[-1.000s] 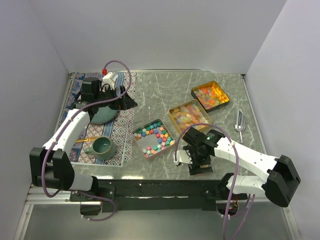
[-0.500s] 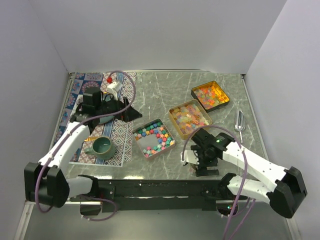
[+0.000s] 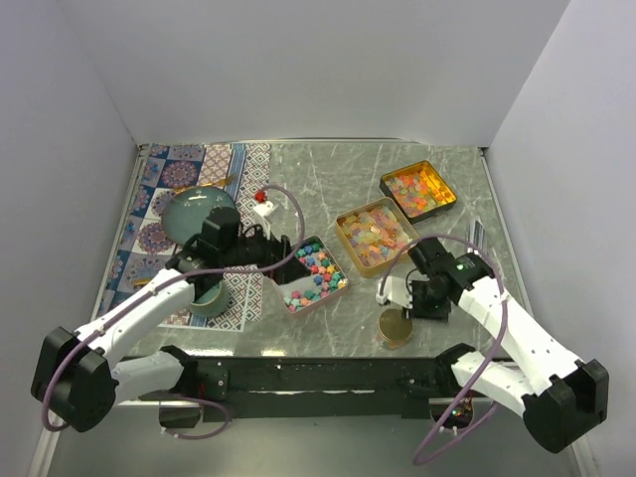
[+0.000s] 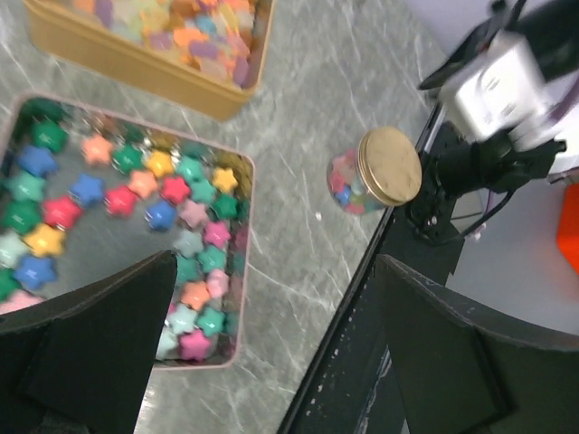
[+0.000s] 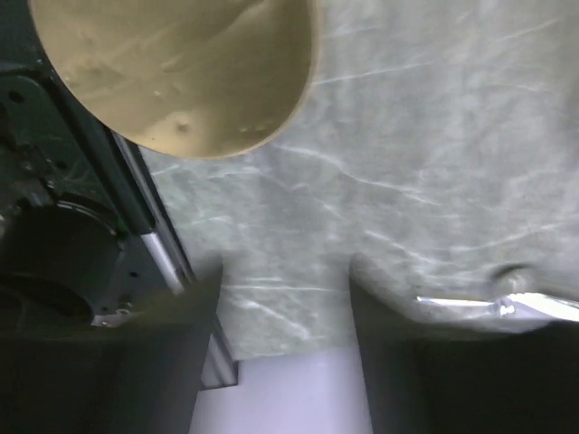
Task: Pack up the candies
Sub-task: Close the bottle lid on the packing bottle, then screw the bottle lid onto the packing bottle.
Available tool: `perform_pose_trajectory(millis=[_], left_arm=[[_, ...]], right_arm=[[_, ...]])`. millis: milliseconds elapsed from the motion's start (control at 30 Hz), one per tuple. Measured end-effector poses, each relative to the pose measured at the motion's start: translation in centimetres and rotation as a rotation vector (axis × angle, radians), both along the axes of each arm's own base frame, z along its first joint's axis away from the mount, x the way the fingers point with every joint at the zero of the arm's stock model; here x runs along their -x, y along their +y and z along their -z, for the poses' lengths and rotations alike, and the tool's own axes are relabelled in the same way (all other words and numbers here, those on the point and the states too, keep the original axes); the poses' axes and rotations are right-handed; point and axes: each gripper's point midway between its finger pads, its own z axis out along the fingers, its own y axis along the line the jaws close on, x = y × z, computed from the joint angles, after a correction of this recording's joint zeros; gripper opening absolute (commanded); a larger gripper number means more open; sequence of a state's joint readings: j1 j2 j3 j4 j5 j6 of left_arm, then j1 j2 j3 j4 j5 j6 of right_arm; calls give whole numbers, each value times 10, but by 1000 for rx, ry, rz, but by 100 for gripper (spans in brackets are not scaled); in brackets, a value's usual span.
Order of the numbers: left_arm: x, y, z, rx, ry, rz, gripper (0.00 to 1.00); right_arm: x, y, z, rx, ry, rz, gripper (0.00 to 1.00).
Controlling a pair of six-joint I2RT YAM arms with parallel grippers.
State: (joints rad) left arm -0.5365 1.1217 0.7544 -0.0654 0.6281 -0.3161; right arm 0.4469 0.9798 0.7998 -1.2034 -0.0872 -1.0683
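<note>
Star-shaped candies (image 4: 136,194) in pink, blue, green and yellow lie in a pink-rimmed tray (image 3: 339,289), also seen in the left wrist view (image 4: 251,235). More candies fill two gold trays (image 3: 350,241) (image 3: 443,182). A small jar (image 3: 396,326) with a gold lid (image 4: 391,165) stands upright near the table's front edge, coloured candies inside. My left gripper (image 3: 286,256) hovers open over the pink tray's left side, nothing between its fingers (image 4: 90,334). My right gripper (image 3: 429,304) is just right of the jar, closing and empty; the lid (image 5: 181,72) fills the right wrist view's top left.
A patterned mat (image 3: 159,194) at the left carries a teal bowl (image 3: 189,211) and a teal cup (image 3: 207,300), the cup partly under my left arm. Metal tongs (image 3: 475,234) lie at the right. A black rail (image 3: 318,373) runs along the front edge.
My left arm swung from the mat at the back left across to the pink tray. My right gripper drew back from the jar to the right, leaving it standing.
</note>
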Motion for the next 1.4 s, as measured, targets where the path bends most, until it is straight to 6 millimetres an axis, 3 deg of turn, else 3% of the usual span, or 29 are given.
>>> perform_pose_trajectory(millis=[267,400,500,667,800,967,1133,1400], left_arm=[[9,3,34,-65,94,-69,97],[13,0,44,-84,140,-67,97],[15,-1,55,-115,179,-60,97],[21,0,55,-121,190,-58,97],[24,8,47,-89,138,-97,97],[37,16,41,-19,27,-151,97],[45,3,45,2,-65,-148,97],[101,-42,51,62,-388,49,97]], right_arm=[[-29,51,-45,-198,-33,71,0],[-17,82,-33,-216,65,-15,0],[-2,91,-18,-199,108,-82,0],[22,89,2,-157,170,-148,0],[30,82,19,-122,184,-164,0],[28,81,23,-129,143,-176,0],[28,81,25,-136,130,-166,0],[24,81,19,-128,129,-147,0]])
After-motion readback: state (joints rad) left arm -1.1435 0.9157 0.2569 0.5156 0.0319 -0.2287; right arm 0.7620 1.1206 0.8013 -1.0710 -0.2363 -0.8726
